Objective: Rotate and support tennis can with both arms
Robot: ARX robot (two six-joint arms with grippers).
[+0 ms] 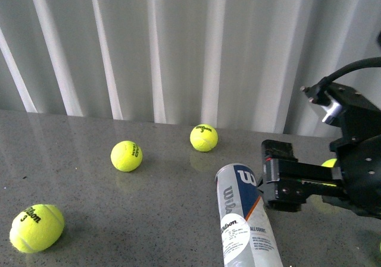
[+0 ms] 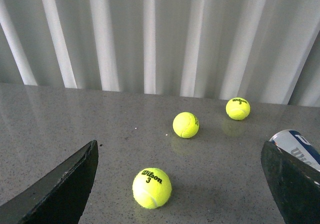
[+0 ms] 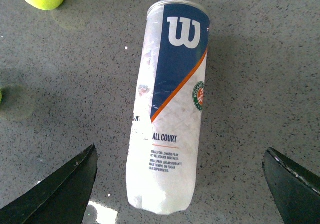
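Observation:
The tennis can [image 1: 244,219] lies on its side on the grey table, its silver-rimmed end [image 1: 233,170] pointing away from me. My right gripper [image 1: 277,175] hovers open just to the right of that far end. In the right wrist view the tennis can [image 3: 170,99] shows its navy, white and orange label and lies between the widely spread fingers [image 3: 65,189] of the right gripper [image 3: 180,148], not touching them. My left gripper [image 2: 179,143] is open short of a yellow ball [image 2: 151,187]. The can's end [image 2: 295,144] shows beside one left finger [image 2: 292,184]. The left arm is not in the front view.
Yellow tennis balls lie loose on the table: one at the near left [image 1: 37,227], one in the middle [image 1: 126,156], one further back [image 1: 204,137], and one partly hidden behind the right arm [image 1: 329,162]. A white ribbed wall [image 1: 178,47] closes off the table's far edge.

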